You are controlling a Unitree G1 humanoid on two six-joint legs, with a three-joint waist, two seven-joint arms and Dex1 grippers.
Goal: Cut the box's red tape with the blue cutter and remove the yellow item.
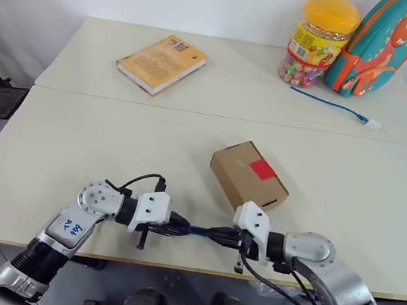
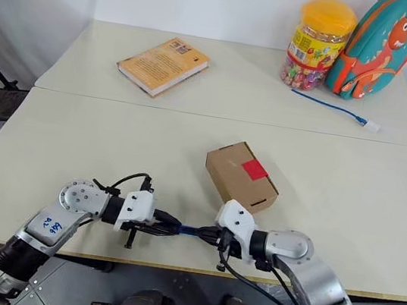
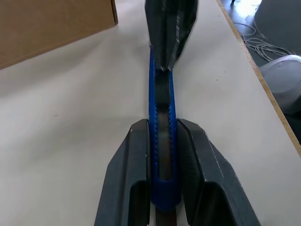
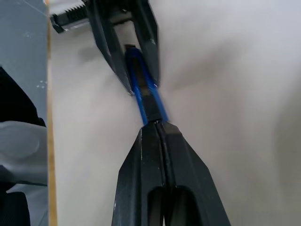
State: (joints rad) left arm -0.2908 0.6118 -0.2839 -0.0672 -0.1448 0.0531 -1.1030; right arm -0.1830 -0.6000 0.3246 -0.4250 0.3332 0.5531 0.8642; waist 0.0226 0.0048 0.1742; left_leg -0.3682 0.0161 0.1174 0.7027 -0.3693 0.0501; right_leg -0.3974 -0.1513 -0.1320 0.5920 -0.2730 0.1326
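Nearby, box (image 1: 249, 175) closed, red tape (image 1: 262, 168) intact, candy-filled jar (image 1: 320, 41) behind.

Orange book (image 1: 160, 62), candy jar (image 1: 320, 41), backpack (image 1: 376, 45), blue cable (image 1: 330, 105) on far table (image 1: 228, 87).

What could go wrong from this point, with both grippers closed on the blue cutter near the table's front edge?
1. The left gripper and right gripper each clamp an end of the slim blue pen-shaped cutter; any pull between them may twist it loose.
2. It hangs close to the white table's front edge, so a drop could send it off.
3. The brown cardboard box with its red square tape sits close by the right arm, which may nudge it.
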